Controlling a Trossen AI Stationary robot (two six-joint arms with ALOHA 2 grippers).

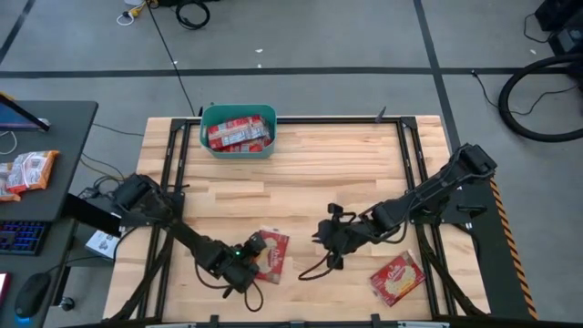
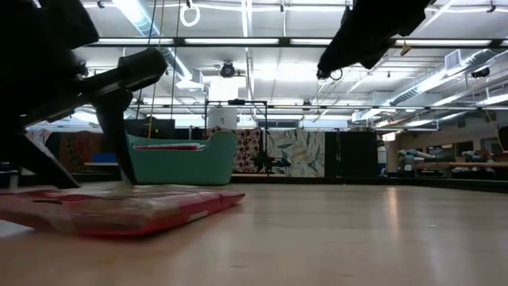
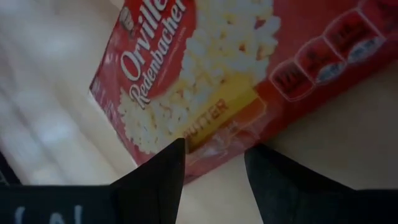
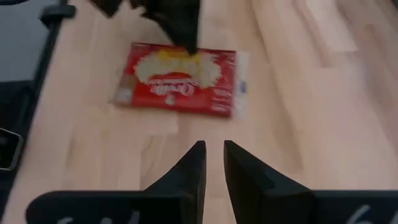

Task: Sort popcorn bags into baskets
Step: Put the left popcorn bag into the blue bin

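Note:
A red popcorn bag (image 1: 271,253) lies flat on the table near its near edge. It fills the left wrist view (image 3: 249,68) and also shows in the right wrist view (image 4: 180,79). My left gripper (image 1: 246,266) is open and stands over the long edge of this bag (image 3: 214,155). My right gripper (image 1: 326,239) hovers to the bag's right, its fingers (image 4: 213,163) a narrow gap apart and holding nothing. A second bag (image 1: 398,278) lies flat near the table's right near corner. The teal bin (image 1: 239,130) at the far edge holds several red bags. My left gripper comes down slanting from above at the bag's long edge (image 3: 211,146), one finger (image 3: 163,177) on each side of a point on that edge. The bag lies flat on the table. I cannot tell whether the fingertips touch it.
A dark side desk left of the table carries orange-and-white packets (image 1: 27,171), a keyboard (image 1: 20,235) and a mouse. Black frame rails (image 1: 407,155) run along the table's sides. Bare wood lies between the bin and the two arms.

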